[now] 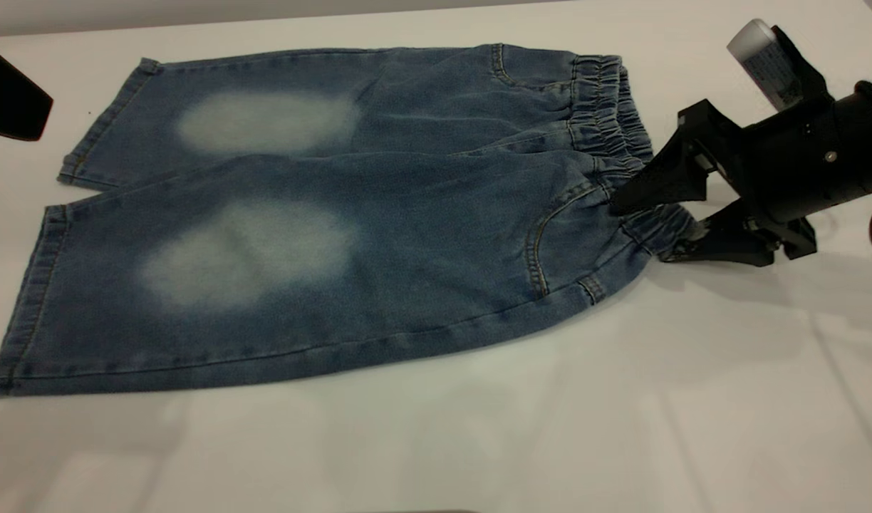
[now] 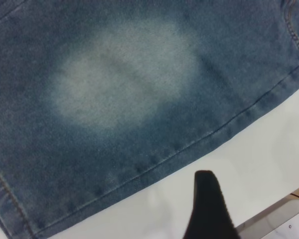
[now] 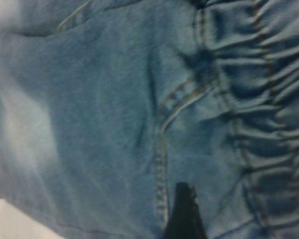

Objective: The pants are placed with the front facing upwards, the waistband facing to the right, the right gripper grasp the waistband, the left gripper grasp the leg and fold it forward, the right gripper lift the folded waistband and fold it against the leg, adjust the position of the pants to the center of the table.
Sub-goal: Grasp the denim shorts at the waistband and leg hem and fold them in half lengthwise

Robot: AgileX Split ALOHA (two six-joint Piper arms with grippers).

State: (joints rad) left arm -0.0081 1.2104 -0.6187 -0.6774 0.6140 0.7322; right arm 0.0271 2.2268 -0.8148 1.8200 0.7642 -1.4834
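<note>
The dark blue denim pants (image 1: 350, 235) lie flat on the white table (image 1: 692, 399), front up, with pale knee patches and the legs pointing left. The gathered waistband (image 1: 607, 114) is at the right. My right gripper (image 1: 639, 234) is open at the waistband's near corner, one finger above the cloth and one below it at table level. In the right wrist view a black finger (image 3: 183, 211) lies over the denim next to the ruched waistband (image 3: 269, 99). My left gripper (image 1: 8, 100) hangs at the far left, over bare table (image 2: 269, 149) just off the near leg's side seam (image 2: 139, 169).
Bare white table runs in front of the pants and to their right. A table edge and a pale surface beyond it (image 2: 284, 224) show in the left wrist view. A white labelled cylinder (image 1: 764, 60) sits on the right arm.
</note>
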